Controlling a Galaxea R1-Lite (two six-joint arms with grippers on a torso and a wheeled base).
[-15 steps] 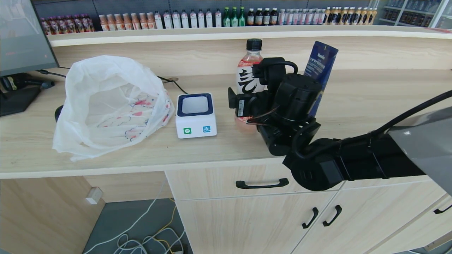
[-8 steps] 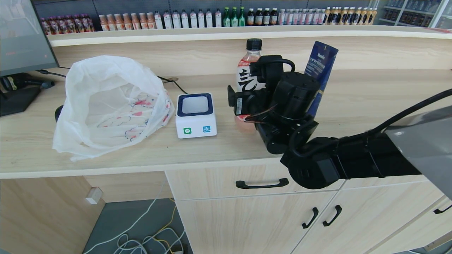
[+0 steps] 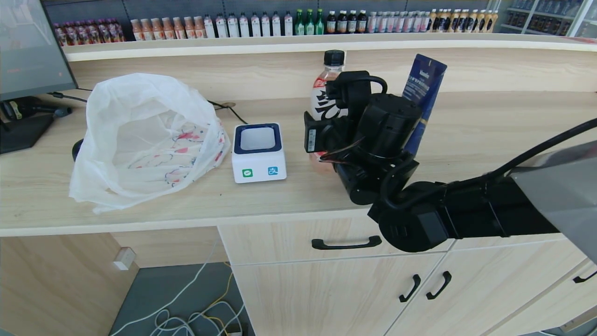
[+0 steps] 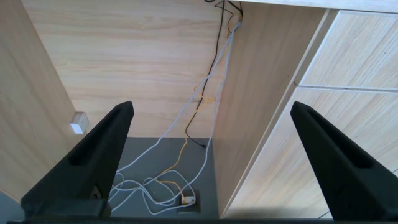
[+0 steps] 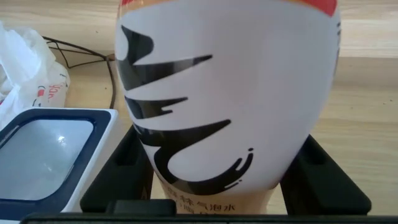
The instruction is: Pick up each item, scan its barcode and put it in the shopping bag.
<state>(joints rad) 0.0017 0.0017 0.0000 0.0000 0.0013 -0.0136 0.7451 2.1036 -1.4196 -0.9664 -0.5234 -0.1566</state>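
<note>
A clear drink bottle (image 3: 326, 91) with a black cap, pink drink and a white label with black strokes stands upright right of the scanner. My right gripper (image 3: 325, 136) is shut on its lower half; in the right wrist view the bottle (image 5: 227, 106) sits between the black fingers (image 5: 118, 177). Whether its base touches the counter I cannot tell. The white scanner (image 3: 259, 151) with a dark-rimmed window sits mid-counter, and the open white shopping bag (image 3: 140, 135) lies to its left. My left gripper (image 4: 211, 112) hangs open below the counter with nothing in it.
A tall blue pouch (image 3: 424, 88) stands behind my right arm, against the raised back ledge (image 3: 233, 60). A monitor (image 3: 28, 46) and a handheld device occupy the far left. Loose cables (image 4: 180, 180) lie on the floor under the counter, beside drawers (image 3: 345, 242).
My right gripper, holding the bottle, has risen slightly and shifted a little to the left; the bottle went with it. Bag, scanner and pouch have not moved.
</note>
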